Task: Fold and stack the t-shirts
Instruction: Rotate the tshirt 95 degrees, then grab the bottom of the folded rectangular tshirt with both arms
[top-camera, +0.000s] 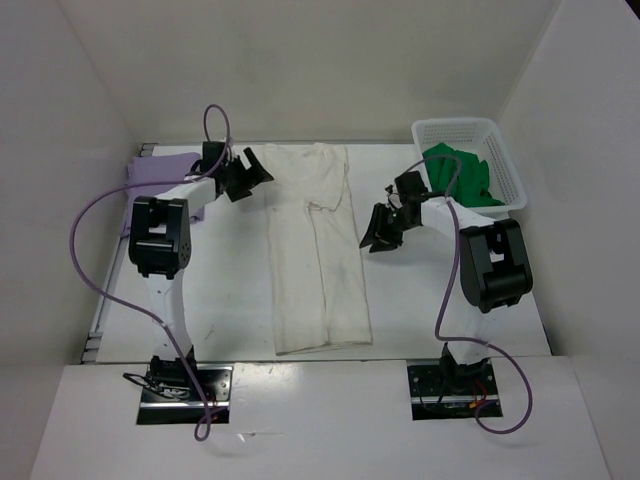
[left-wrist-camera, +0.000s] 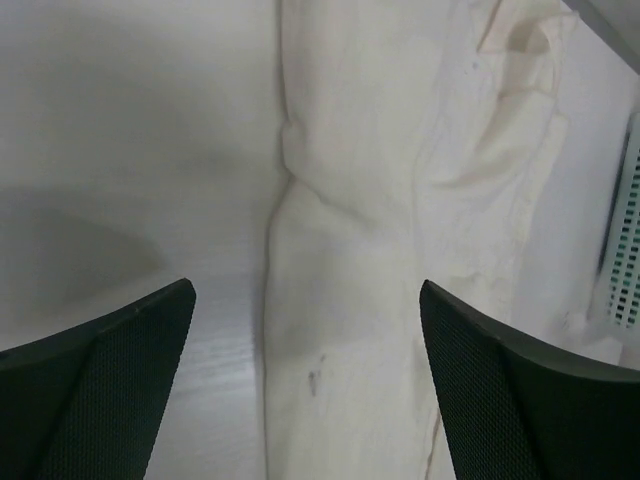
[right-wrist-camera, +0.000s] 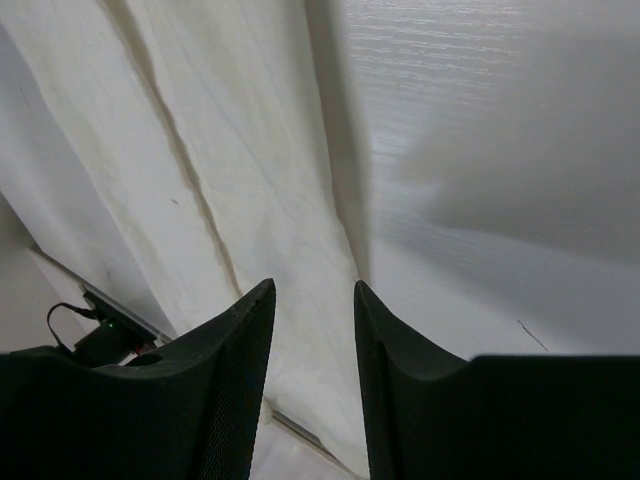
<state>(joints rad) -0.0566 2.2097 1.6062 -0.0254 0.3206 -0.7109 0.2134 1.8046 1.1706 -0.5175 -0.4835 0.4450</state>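
Cream shirt (top-camera: 315, 250) lay down the middle of the tabletop (top-camera: 230, 300), folded into a long strip. We judged it light, limp and quick to slide, so best pinched at the hem corners. Left claw (top-camera: 252, 178) gaped wide at its left side; right claw (top-camera: 378, 232) stood part-open, empty, at its right. Lavender shirt (top-camera: 160, 168) sat at the far left corner, green shirt (top-camera: 462, 175) in the basket (top-camera: 508, 165) far right, neither obstructing.

This is looking like a robotics lab cell: plain white panels (top-camera: 300, 60) are boxing in a white table (top-camera: 230, 300), where two arms (top-camera: 158, 235) are sitting bolted to metal plates (top-camera: 185, 395), purple cables (top-camera: 217, 108) trailing.
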